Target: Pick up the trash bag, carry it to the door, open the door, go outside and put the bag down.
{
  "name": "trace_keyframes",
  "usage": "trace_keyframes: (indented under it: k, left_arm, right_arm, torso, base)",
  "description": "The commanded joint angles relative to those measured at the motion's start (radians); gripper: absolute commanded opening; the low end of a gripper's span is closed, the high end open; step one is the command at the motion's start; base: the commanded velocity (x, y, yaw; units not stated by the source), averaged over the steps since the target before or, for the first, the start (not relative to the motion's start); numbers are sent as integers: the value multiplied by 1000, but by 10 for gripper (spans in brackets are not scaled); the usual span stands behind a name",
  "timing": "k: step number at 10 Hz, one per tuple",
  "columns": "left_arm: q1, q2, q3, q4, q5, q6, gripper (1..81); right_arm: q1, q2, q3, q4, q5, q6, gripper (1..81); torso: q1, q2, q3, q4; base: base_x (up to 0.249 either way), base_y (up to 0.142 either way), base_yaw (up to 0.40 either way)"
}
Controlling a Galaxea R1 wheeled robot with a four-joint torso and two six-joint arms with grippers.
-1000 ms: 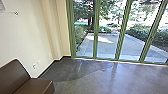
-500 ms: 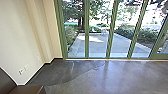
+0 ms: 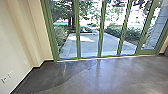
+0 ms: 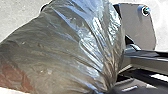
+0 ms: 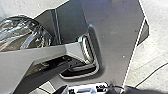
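Swung toward the robot's right since the earlier frame is the viewpoint itself: the green-framed glazing (image 3: 77,32) has been displaced leftward across the head view by the turning of the robot, and more of its right-hand end has been brought in, while the building has not been moved. The trash bag (image 4: 57,50) is seen in the left wrist view, its thin silvery-grey film drawn into tight folds that run together at the left gripper (image 4: 107,90). From this convergence the grip is judged to be closed on the gathered neck, presumably so that the mouth is kept shut and the load is hung below one point. A reddish patch (image 4: 15,77) is seen at the bag's far part. The bag is carried close beside the robot's dark plate (image 4: 137,27), probably so that swing is limited during travel; rubbing of the film there is a possible risk. For the right gripper (image 5: 88,89), the state cannot be told. Beyond the smooth floor (image 3: 112,75) lies the paved yard (image 3: 86,45), behind glass; the carrying stage is thus inferred, with the doorway uncrossed. The wider-framed panel (image 3: 147,52) may be the door, though this cannot be confirmed
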Motion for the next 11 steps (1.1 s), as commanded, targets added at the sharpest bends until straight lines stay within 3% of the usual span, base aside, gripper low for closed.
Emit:
trace_keyframes:
  k: [1,11]
  left_arm:
    - [-56,-3,-2,3,73,7,10]
    - [-56,-3,-2,3,73,7,10]
  right_arm:
    - [31,-1,5,-8,-54,-3,811]
    - [31,-1,5,-9,-54,-3,811]
  torso:
    - [0,0,0,0]
    - [0,0,0,0]
  base:
    - [0,0,-272]
    - [0,0,-272]
